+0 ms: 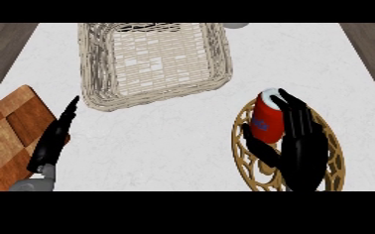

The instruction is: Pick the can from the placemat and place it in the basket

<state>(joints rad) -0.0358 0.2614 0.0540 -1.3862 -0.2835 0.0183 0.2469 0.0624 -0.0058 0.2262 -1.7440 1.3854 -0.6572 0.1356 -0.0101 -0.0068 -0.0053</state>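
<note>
- Viewing from the head: the can (268, 119) stands on the placemat (245, 164) at the near right, leaning slightly and well apart from the basket (92, 82) at the far left.
- The right hand (304, 148) is curled round the can, fingers on its right side, thumb on its left.
- Judgement: the can is light, stiff and probably slick, so a mid-body hold suits it.
- The left hand (53, 139) rests straight-fingered at the near left, over a wooden board (18, 121).
- The bench (168, 144) is pale and flat, and nothing stands between can and basket.
</note>
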